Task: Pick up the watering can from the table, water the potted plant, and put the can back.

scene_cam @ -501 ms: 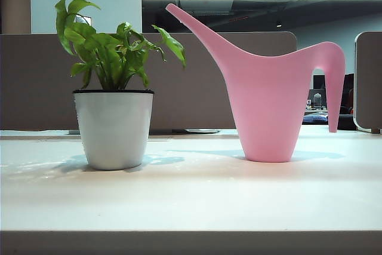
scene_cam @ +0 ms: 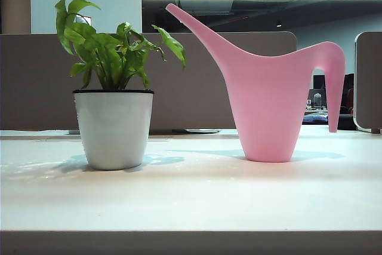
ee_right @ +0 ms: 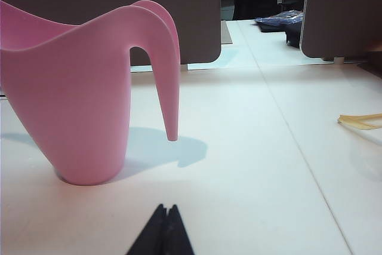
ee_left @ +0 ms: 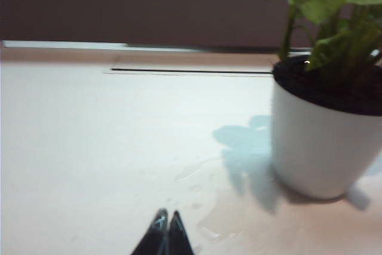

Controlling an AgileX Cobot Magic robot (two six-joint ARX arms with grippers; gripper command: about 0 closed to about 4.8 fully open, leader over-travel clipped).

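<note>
While the watering can (scene_cam: 265, 106) stands untouched at the potted plant's (scene_cam: 113, 126) three o'clock, left gripper (ee_left: 165, 216) and right gripper (ee_right: 166, 210) wait low, jaws together; reaching the handle seems next.

You have a big white table (scene_cam: 197, 201) with a thick dark grey front edge. On it, at about 9 o'clock from the middle in the exterior view, stands the potted plant (scene_cam: 113, 97) in its shiny white pot, and at about 3 o'clock stands the tall pink watering can (scene_cam: 268, 97), upright and well apart from the pot. Near the pot you can see a small wet patch (ee_left: 206, 207) on the table, and past the can, near the table's side, lies a thin yellow thing (ee_right: 361, 121).
</note>
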